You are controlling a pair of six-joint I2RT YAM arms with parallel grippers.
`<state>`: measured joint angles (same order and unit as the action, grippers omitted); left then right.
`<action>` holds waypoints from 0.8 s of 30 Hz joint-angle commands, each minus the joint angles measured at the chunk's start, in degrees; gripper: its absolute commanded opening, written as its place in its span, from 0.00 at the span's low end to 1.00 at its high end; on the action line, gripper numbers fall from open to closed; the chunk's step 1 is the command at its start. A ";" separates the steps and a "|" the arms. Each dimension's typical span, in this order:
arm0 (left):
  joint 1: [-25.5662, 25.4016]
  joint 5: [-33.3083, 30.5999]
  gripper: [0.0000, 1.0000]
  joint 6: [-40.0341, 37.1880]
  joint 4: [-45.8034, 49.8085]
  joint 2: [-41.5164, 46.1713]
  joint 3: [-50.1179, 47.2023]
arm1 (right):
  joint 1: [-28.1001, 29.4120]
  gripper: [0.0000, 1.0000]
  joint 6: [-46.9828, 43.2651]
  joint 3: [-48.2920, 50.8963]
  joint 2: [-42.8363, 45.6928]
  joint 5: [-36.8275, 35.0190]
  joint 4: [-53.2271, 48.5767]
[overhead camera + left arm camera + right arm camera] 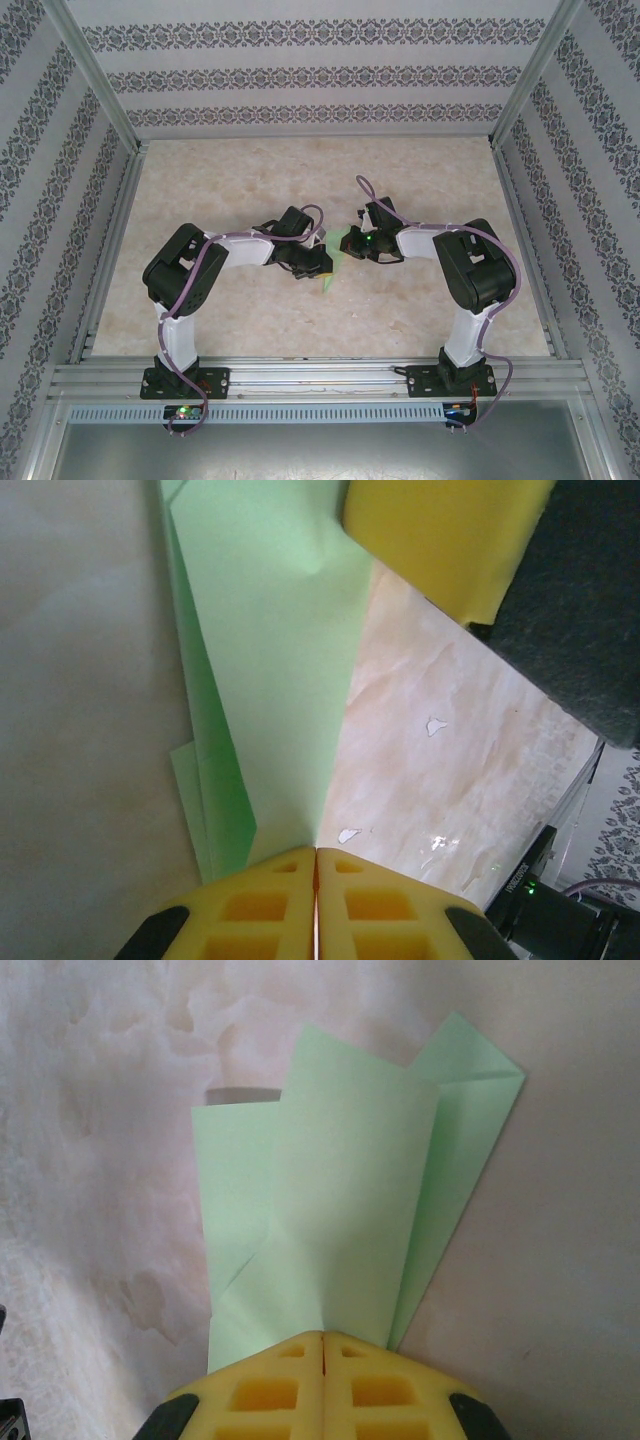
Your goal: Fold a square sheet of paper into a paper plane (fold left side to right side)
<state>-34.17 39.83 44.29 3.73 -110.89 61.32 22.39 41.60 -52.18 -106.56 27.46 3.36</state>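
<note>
While left end effector (316, 852) and right end effector (323, 1336) pinch paper (340, 1190) edges | table (250, 170) stretches wide around.

My table (250, 190) is a pale, marbled beige slab. Just past its centre toward three o'clock is the creased light-green paper (342, 245), possibly resting on the surface; I cannot be sure. A few small white flecks (436, 725) lie nearby.
</note>
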 commanded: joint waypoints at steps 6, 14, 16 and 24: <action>-0.46 -1.55 0.08 -1.23 2.16 -1.61 -0.36 | 0.99 0.00 -1.70 1.03 -3.19 -4.26 -8.89; -0.46 -2.22 0.08 -1.31 2.33 -2.05 -0.94 | 1.25 0.00 -1.88 0.61 -3.17 -4.26 -9.26; -0.45 -2.30 0.07 -1.35 2.28 -2.27 -0.97 | 1.32 0.00 -1.88 0.59 -3.20 -4.35 -9.41; -0.46 -3.87 0.07 -2.43 4.14 -2.66 -1.48 | 1.34 0.00 -2.45 -0.39 -1.82 -3.26 -8.77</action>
<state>-34.17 38.35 43.53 3.79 -112.03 61.25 22.76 40.49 -53.25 -106.67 26.81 1.61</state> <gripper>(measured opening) 0.072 0.065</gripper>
